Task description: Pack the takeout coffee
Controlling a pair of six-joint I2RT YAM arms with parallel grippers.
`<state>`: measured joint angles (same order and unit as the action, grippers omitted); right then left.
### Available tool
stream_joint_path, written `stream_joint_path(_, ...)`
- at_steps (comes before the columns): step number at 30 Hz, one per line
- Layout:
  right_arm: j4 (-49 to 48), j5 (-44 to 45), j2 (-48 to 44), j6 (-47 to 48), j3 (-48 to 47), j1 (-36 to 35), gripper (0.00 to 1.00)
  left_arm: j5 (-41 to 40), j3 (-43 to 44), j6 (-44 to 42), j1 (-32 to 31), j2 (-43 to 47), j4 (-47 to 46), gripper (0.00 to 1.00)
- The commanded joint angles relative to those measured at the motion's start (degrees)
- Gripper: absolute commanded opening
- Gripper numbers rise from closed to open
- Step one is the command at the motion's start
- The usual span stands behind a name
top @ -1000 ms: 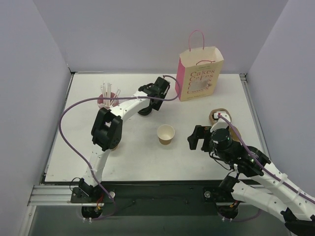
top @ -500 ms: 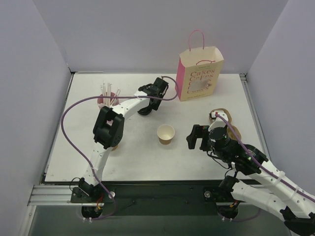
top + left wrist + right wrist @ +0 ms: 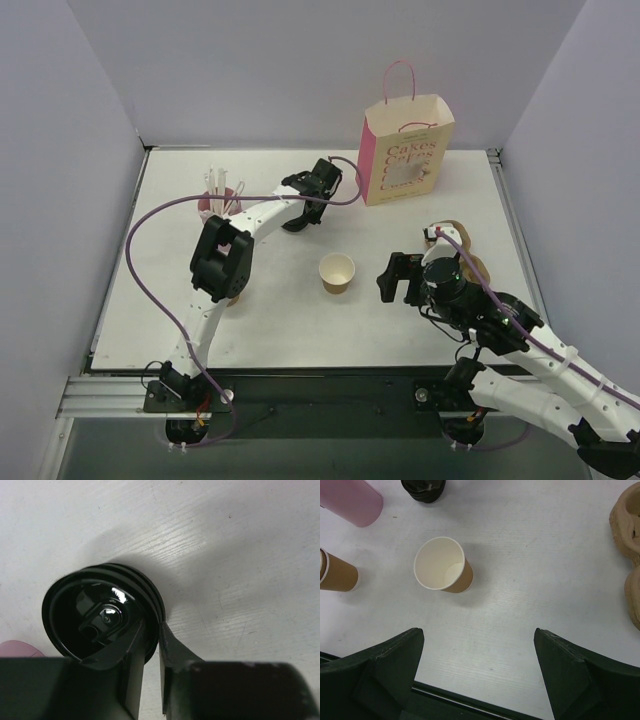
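The takeout coffee's things are in view. A stack of black lids (image 3: 100,605) stands on the table behind the open brown cup (image 3: 337,272). My left gripper (image 3: 159,627) is over the stack (image 3: 296,224), one finger inside the top lid and one outside, shut on its rim. My right gripper (image 3: 477,632) hangs open, nothing between its fingers, just right of the lidless cup (image 3: 442,565). In the top view it (image 3: 392,280) points toward that cup.
A pink paper bag (image 3: 405,150) stands at the back. The pink cup of straws (image 3: 220,200) is at the back left. A pulp cup carrier (image 3: 455,245) lies behind my right arm. Another brown cup (image 3: 337,572) stands left of the lidless one.
My left jaws have narrowed onto the lid's rim. My right gripper has crept a little left toward the lidless cup.
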<state>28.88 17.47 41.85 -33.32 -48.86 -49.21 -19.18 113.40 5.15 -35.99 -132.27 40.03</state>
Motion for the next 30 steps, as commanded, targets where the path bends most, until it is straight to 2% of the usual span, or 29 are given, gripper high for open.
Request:
stream_joint_path(1, -1.11, 0.81, -0.89, 0.36, -0.97, -0.36, 0.98, 0.55, 2.17, -0.31, 0.39, 0.69, -0.39, 0.22)
stream_joint_path(24, -4.8, -0.78, 0.08, -0.6, -0.1, -0.53, 0.98, 5.99, 0.41, 2.06, 0.48, 13.61, 5.05, 0.21)
stream_joint_path(27, -8.66, 0.45, -0.01, -0.6, 1.4, -0.54, 0.98, 10.55, -1.51, 2.85, 0.74, 17.29, 5.76, 0.21)
stream_joint_path(30, -16.55, 1.86, -0.18, -0.34, 3.41, -0.45, 0.98, 21.17, -4.93, 3.29, 1.44, 23.53, 5.06, 0.21)
